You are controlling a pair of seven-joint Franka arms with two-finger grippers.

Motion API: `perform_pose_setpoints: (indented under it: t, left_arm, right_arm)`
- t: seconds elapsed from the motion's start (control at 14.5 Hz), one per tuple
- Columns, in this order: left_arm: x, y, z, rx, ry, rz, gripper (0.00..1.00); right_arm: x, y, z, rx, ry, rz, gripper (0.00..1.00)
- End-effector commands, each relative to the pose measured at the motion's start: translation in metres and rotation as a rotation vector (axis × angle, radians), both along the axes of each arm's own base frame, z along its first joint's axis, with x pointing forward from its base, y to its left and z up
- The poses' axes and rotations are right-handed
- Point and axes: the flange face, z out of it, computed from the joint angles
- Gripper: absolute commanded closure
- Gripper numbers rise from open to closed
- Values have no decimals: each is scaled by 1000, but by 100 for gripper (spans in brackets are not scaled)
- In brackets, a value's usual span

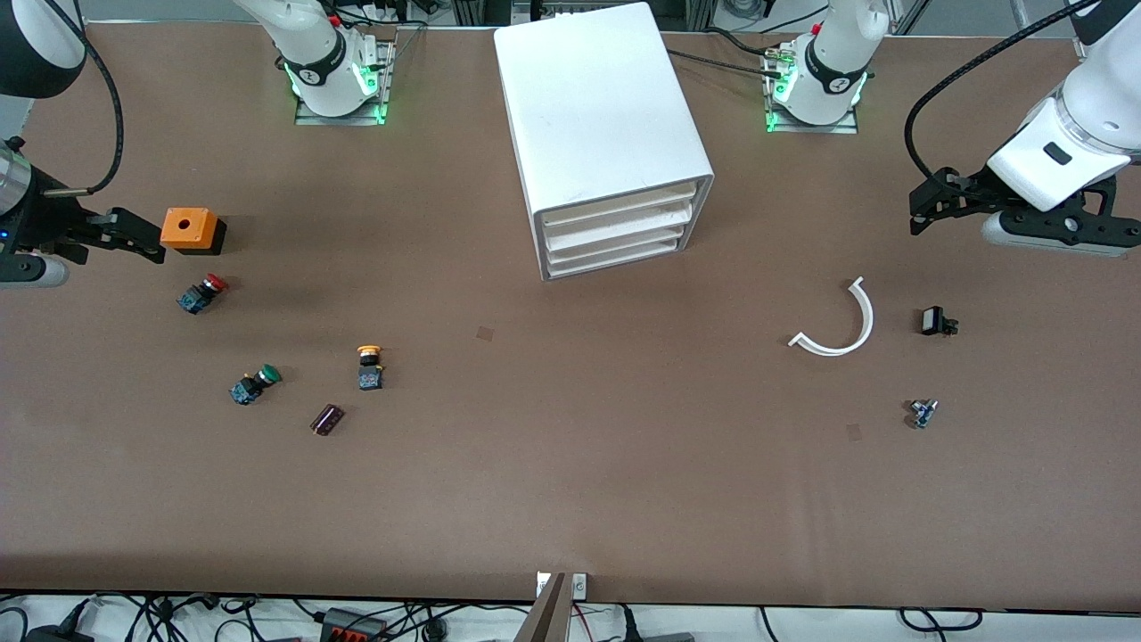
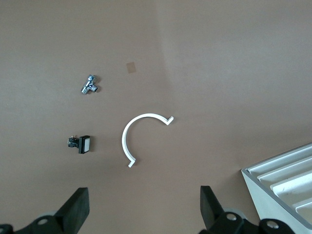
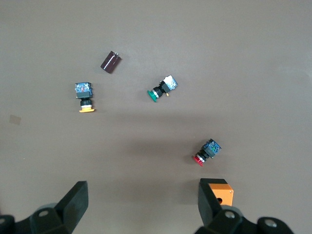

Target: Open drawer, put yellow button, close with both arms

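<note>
Left gripper [image 1: 923, 214], jaws spread and empty, hangs over the left arm's end of the table; right gripper [image 1: 134, 236], likewise spread, hangs beside an orange box [image 1: 190, 229]. The cabinet [image 1: 599, 116] stands between the bases, its top drawer [image 1: 615, 209] apparently shut. The yellow button [image 1: 370, 366] lies toward the right arm's end, cap pointing toward the bases, so the right arm is nearer.

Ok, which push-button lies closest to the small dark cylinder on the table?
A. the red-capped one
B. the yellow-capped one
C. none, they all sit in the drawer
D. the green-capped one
B: the yellow button lies nearest the dark cylinder, just a bit farther from the front camera.
</note>
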Motion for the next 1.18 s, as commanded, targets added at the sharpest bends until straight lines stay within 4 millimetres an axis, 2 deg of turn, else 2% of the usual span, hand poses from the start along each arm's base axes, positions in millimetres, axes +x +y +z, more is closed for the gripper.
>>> perform_pose_setpoints:
  t: [0.0,0.28,0.41,0.48,0.62,0.69,0.76,0.9,0.97,1.11]
  left_arm:
    - [-1,-2,7,2,-4,-9,0]
    - [-9,-22,-7,7,167,-53,0]
    - [-16,-34,-19,-50,281,-72,0]
    - [-20,-39,-22,-88,325,-78,0]
    - [-19,-51,-42,-185,419,-90,0]
    - [-17,-56,-50,-234,445,-94,0]
    - [-11,-63,-64,-277,479,-97,0]
    - [0,-82,-91,-444,554,-91,0]
    - [7,-92,-111,-531,606,-81,0]
    - [18,-110,-139,-679,670,-61,0]
  right_arm:
    - [4,5,-10,-3,8,23,0]
    - [15,14,-37,42,40,18,0]
    - [26,36,-57,35,39,53,0]
    - [30,41,-64,32,38,61,0]
    - [34,59,-81,32,61,79,0]
    - [37,60,-95,31,82,80,0]
    - [41,65,-109,30,95,87,0]
    - [52,91,-142,22,90,133,0]
    - [56,98,-156,19,89,142,0]
    - [62,116,-184,12,90,168,0]
